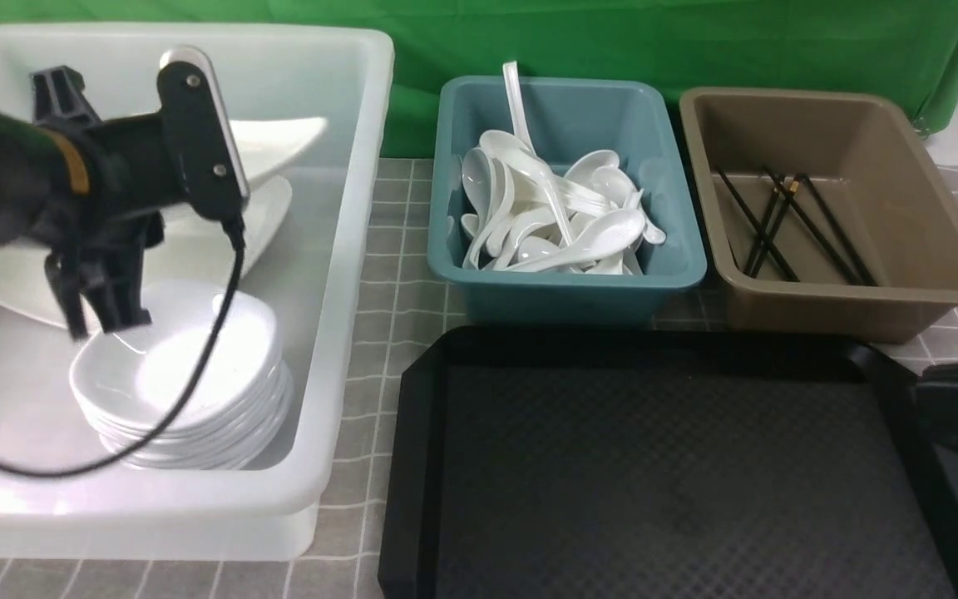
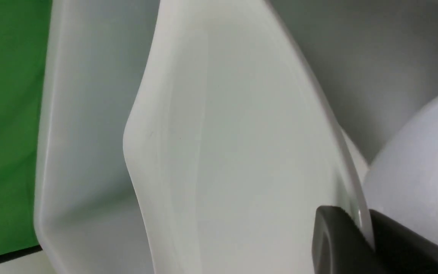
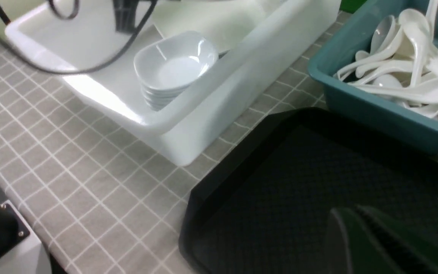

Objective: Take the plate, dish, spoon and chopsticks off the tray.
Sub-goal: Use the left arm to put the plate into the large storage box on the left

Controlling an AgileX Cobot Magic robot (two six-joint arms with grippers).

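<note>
Plate Pinched Over White Tub

The left jaws gripped its edge, closed tight; the right jaws were shut on nothing I could see, near the bare tray. A careless release could have sent the tilted plate sliding into the stacked bowls.

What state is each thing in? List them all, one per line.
left pincer: closed on the plate's rim
plate: gripped, tilted, in the white tub
white tub: open, holding tableware
small dishes: stacked upright in the white tub
teal tub: open, heaped with spoons
brown tub: open, chopsticks lying loose inside
tray: bare where visible
right pincer: shut
</note>
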